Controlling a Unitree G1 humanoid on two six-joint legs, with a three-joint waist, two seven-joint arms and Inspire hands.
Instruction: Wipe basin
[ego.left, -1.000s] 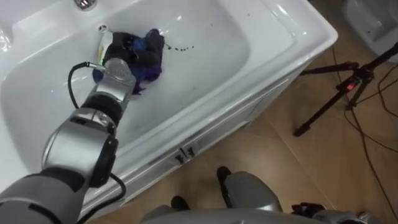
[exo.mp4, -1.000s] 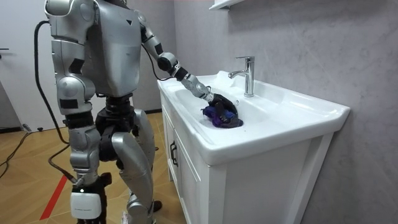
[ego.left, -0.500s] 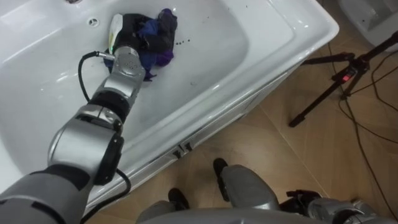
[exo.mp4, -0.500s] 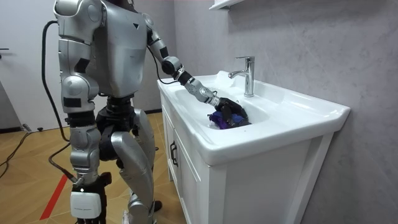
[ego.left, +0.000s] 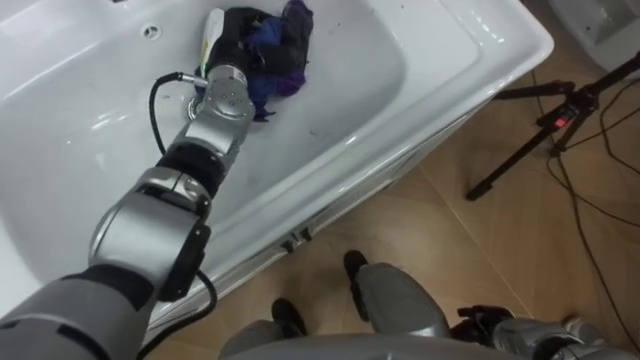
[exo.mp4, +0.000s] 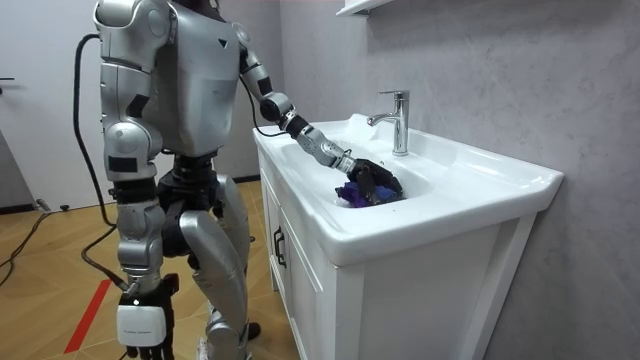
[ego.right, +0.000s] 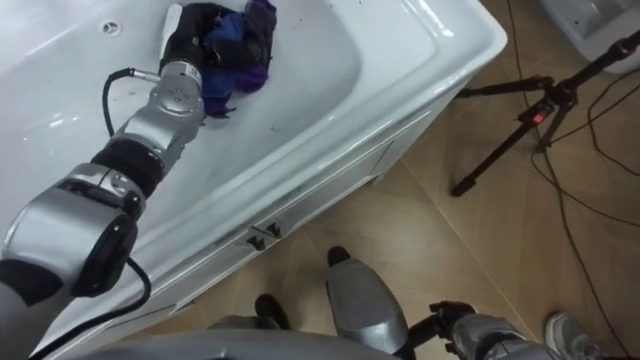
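Basin wipe probably goes best if the left hand, fingers bunched round the purple rag, presses flat and sweeps slowly

The silver-grey arm has black joints, a looping black cable, a black robot hand.

No legible text, labels, numbers or signs on anything visible.
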